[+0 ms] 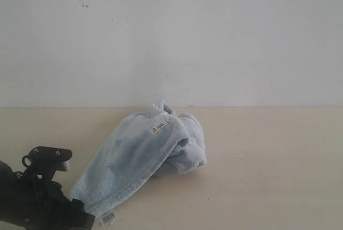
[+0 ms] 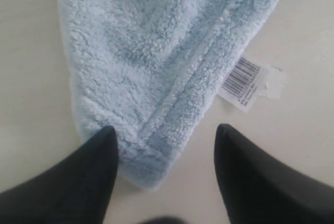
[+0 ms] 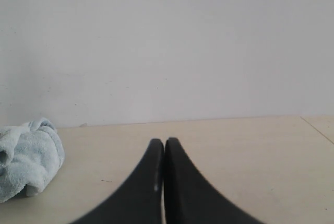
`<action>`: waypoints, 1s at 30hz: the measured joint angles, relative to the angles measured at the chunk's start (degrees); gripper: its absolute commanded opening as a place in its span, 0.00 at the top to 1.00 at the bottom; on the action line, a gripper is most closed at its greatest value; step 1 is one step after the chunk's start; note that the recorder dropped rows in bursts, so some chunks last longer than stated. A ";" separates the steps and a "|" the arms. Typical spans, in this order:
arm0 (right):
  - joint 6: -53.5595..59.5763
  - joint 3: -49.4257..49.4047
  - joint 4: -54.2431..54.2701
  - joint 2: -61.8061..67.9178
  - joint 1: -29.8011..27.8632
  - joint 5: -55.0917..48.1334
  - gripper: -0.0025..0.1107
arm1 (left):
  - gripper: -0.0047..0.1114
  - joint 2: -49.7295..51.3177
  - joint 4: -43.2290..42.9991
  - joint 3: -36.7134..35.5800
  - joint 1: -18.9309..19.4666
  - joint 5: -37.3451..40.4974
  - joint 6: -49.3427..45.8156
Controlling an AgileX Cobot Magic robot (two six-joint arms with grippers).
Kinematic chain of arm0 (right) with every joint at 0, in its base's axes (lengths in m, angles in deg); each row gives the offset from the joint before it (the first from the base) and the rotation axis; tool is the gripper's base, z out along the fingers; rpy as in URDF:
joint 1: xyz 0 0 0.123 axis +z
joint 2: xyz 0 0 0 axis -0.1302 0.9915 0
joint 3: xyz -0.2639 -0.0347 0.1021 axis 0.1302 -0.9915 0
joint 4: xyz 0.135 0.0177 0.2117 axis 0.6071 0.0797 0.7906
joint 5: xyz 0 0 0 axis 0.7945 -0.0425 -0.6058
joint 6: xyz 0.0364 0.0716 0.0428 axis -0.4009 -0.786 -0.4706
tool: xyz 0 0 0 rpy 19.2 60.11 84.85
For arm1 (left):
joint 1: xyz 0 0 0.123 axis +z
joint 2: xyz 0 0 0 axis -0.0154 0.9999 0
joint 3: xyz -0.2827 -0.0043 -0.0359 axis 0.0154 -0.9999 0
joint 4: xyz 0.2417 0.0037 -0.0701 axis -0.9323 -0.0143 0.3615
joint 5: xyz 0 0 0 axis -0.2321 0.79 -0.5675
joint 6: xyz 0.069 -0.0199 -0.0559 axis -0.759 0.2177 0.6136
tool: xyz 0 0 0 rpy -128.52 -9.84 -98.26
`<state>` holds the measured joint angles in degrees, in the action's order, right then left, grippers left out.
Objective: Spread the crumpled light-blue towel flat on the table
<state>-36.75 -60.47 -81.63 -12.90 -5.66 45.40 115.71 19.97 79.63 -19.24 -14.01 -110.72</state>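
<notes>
One towel crumpled on beige table — white wall behind; left tool open, right tool closed.

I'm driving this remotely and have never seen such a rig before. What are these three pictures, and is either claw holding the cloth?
A two-armed robot works at a pale beige wood-toned table. The exterior view looks from off the arms; the other two come from wrist cameras. A crumpled light-blue fluffy towel lies bunched near the white wall. The left gripper is open, its dark fingers straddling a towel corner beside a white barcode label, gripping nothing. The right gripper is shut and empty, apart from the towel.
</notes>
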 measured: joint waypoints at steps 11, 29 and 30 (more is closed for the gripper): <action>0.00 0.00 0.00 0.00 0.00 0.00 0.98 | 0.86 2.90 0.00 0.74 -0.04 -2.14 -0.21; 0.00 0.00 0.00 0.00 0.00 0.00 0.98 | 0.93 -21.51 0.89 0.38 -0.04 8.53 0.07; 0.00 0.00 0.00 0.00 0.00 0.00 0.98 | 0.93 -25.53 1.94 0.38 -0.04 9.50 0.30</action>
<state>-36.75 -60.47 -81.63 -12.90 -5.66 45.40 90.18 21.91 80.00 -19.28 -4.51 -110.42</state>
